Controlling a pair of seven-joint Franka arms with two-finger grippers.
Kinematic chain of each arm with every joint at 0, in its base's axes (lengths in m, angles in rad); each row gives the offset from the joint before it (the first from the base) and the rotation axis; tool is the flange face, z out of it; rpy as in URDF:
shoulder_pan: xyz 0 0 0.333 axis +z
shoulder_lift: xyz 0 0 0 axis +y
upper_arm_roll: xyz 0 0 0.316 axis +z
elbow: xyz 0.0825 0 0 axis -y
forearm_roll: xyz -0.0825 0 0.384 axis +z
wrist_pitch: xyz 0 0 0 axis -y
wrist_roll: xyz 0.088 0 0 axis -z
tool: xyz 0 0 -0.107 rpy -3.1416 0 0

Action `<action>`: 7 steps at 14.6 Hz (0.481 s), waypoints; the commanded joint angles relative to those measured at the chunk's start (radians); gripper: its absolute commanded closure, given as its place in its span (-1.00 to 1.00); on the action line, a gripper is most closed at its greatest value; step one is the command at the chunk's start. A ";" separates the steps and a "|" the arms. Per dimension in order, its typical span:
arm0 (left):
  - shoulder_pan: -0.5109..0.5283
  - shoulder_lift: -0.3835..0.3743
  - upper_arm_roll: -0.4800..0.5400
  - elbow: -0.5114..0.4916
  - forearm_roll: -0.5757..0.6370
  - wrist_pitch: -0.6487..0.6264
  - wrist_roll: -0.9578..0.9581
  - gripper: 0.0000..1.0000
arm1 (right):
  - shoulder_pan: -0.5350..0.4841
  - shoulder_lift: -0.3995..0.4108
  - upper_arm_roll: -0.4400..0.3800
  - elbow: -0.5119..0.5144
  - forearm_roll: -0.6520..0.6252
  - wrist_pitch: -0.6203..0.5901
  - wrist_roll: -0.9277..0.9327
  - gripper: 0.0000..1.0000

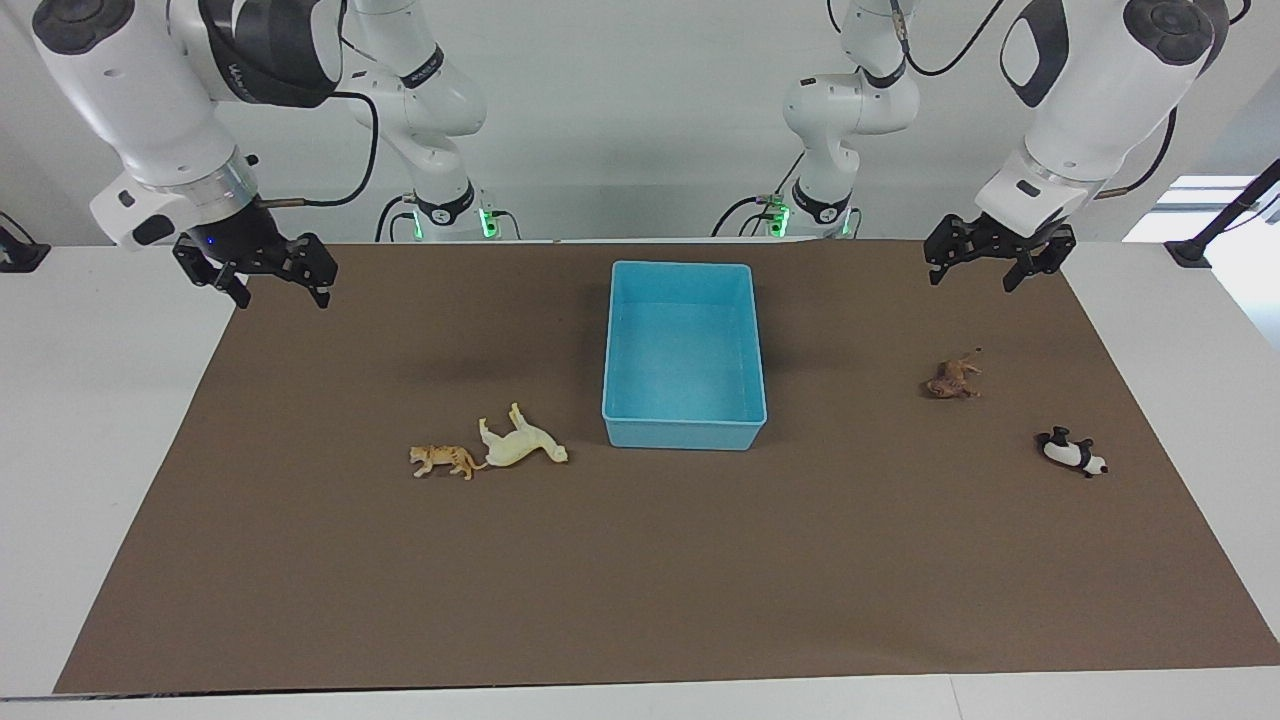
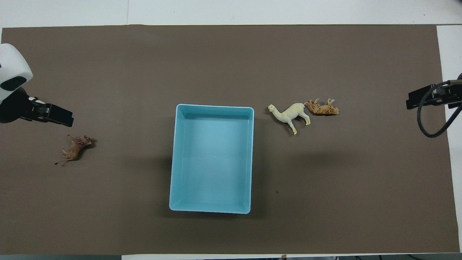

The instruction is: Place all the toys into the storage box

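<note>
The light blue storage box [image 1: 684, 436] [image 2: 211, 210] stands empty in the middle of the brown mat. A cream horse-like toy [image 1: 520, 443] [image 2: 290, 113] and an orange tiger [image 1: 443, 460] [image 2: 322, 107] lie side by side toward the right arm's end. Toward the left arm's end lie a brown lion [image 1: 952, 378] [image 2: 75, 148] and a black-and-white panda [image 1: 1072, 452], which the overhead view does not show. My left gripper [image 1: 972, 280] [image 2: 57, 116] hangs open and empty over the mat at its own end. My right gripper [image 1: 282, 295] [image 2: 418, 101] hangs open and empty over the mat's edge at its end.
The brown mat [image 1: 640, 580] [image 2: 231, 57] covers most of the white table [image 1: 90, 420]. Both arms' bases stand along the table's edge by the robots. A black stand [image 1: 1215, 230] sits off the mat at the left arm's end.
</note>
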 commanded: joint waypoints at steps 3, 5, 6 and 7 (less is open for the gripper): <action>-0.016 -0.029 0.039 -0.034 0.009 0.008 0.012 -1.00 | -0.044 -0.021 0.006 -0.022 0.009 -0.008 -0.018 -1.00; -0.004 -0.061 0.039 -0.114 0.011 0.102 0.032 -1.00 | -0.030 -0.023 0.009 -0.026 0.009 0.007 -0.020 -1.00; 0.011 -0.082 0.039 -0.175 0.011 0.161 0.050 -1.00 | -0.012 -0.029 0.014 -0.042 0.009 0.022 -0.020 -1.00; 0.046 -0.101 0.037 -0.241 0.011 0.226 0.090 -1.00 | 0.017 -0.049 0.014 -0.085 0.009 0.057 -0.018 -1.00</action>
